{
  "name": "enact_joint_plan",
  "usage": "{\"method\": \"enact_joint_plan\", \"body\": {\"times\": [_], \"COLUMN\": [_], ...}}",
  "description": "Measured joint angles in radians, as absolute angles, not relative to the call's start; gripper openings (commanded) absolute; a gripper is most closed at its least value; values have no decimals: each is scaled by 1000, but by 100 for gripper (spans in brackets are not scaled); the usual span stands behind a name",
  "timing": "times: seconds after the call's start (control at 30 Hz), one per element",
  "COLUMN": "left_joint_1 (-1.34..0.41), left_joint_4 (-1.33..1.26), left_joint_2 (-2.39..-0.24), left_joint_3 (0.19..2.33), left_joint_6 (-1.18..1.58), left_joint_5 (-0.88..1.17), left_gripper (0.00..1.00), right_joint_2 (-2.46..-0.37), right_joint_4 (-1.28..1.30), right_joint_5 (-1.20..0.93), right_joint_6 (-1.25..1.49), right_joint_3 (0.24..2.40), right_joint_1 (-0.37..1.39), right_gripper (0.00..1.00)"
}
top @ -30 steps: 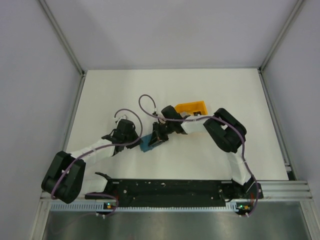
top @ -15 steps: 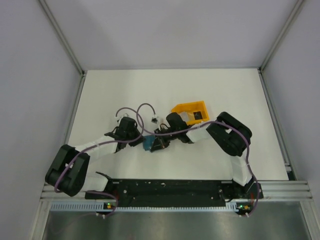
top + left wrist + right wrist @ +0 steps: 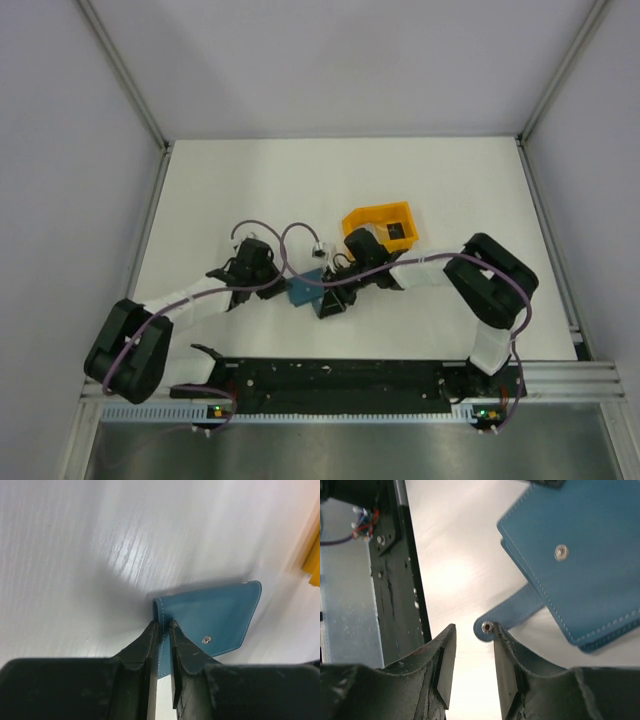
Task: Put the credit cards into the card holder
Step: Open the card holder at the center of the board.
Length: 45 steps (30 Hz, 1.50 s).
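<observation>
Top view: a flat teal-blue leather card holder (image 3: 299, 292) sits mid white counter (image 3: 200, 190) between both arms. A dark credit card (image 3: 396, 232) lies in the orange plastic tray (image 3: 372, 214) just beyond, so loading seems not yet begun. There is open room far and left.

Left wrist view: the left gripper (image 3: 162, 627) pinches the holder's edge.

Right wrist view: the right gripper (image 3: 472, 630) is apart, with the snap strap (image 3: 507, 617) at one finger. The black base rail (image 3: 395, 580) is near.
</observation>
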State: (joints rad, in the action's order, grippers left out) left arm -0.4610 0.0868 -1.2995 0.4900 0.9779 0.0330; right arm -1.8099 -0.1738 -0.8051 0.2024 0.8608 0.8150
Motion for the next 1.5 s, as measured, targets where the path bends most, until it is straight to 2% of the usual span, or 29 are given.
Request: {"method": "enact_joint_plan", "body": {"times": [0.13,0.33,0.5,0.73,1.0,1.2,1.33,1.5], "left_joint_1": [-463,-466,-466,-442,-429,-427,-427,-427], "left_joint_4": [173,312,347,197,165,148,146,169], "left_joint_2": [-1246,-1155,-1137,-1256,-1364,-1345,-1307,-1289], "left_joint_3": [488,493,565,595,600,576,542,536], "left_joint_6": [965,912,842,770,768,791,812,815], "left_joint_5": [28,-19,-49,2,109,126,127,118], "left_gripper": [19,35,59,62,62,61,61,61], "right_joint_2": [-1802,-1691,-1650,-1721,-1783,-1789,-1792,-1654], "right_joint_4": [-60,-18,-24,-204,-353,-355,-314,-191], "right_joint_5": [-791,-671,-497,-474,-463,-439,-406,-292], "right_joint_6": [155,253,463,801,1053,1094,1069,967], "right_joint_3": [841,765,776,780,764,762,789,789], "right_joint_1": [815,801,791,795,835,842,842,844], "right_gripper": [38,38,38,43,45,47,52,53]}}
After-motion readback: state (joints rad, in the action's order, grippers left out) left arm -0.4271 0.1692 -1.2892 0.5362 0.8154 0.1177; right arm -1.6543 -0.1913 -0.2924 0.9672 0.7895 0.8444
